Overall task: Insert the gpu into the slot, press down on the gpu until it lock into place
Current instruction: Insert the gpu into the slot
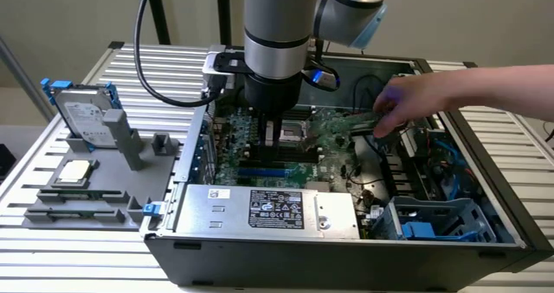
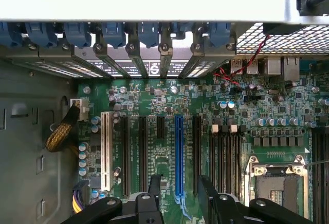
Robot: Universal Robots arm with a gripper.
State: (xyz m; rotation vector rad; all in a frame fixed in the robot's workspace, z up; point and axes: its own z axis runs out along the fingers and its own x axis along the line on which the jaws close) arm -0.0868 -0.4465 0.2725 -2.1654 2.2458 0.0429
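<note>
Black gripper (image 2: 180, 196) fingers (image 2: 208, 193) are spread wide, nothing held. The blue slot (image 2: 178, 152) is seen between them, closely flanked by black sockets (image 2: 142, 152).

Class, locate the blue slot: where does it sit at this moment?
In the exterior view the slot lies on the green motherboard, just beyond the silver power-supply box; in the wrist view it runs between two black sockets.

The long, narrow bright-blue slot (image 2: 178, 157) lies empty on the green motherboard (image 2: 241, 106), flanked by black sockets (image 2: 142, 152).
</note>
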